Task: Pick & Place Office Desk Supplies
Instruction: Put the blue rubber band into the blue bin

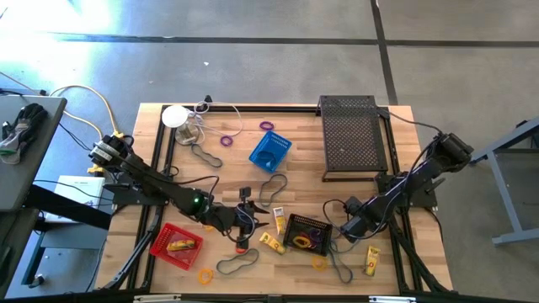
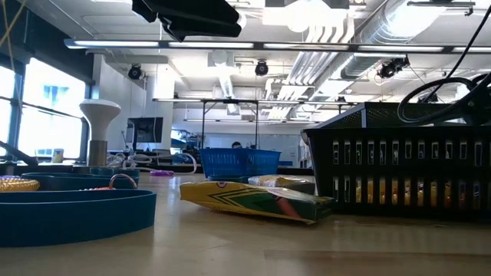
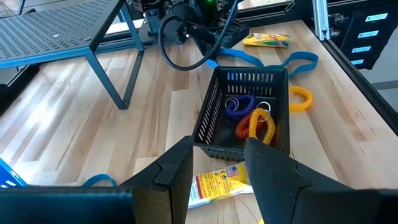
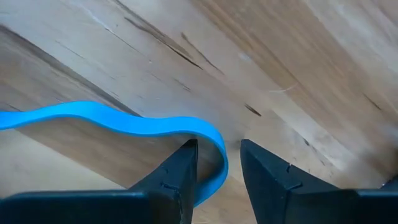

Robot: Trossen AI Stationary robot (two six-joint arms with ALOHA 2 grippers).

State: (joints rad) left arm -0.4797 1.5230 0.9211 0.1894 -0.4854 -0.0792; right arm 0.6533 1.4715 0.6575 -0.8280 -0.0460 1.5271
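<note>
Band (image 4: pixel 124 121) looped between right gripper (image 4: pixel 219 168) fingers, narrowly parted, pressed to table (image 4: pixel 298 74); left gripper (image 3: pixel 217 171) half-open, empty, near basket (image 3: pixel 245 109).

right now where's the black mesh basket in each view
High: black mesh basket near the front edge, right of centre, coiled rings inside.
Low: large at right.
Left wrist: centre, ahead of the fingers.
Right wrist: not in it.
Shared landmark: yellow packet beside the basket, also in low and left wrist.
</note>
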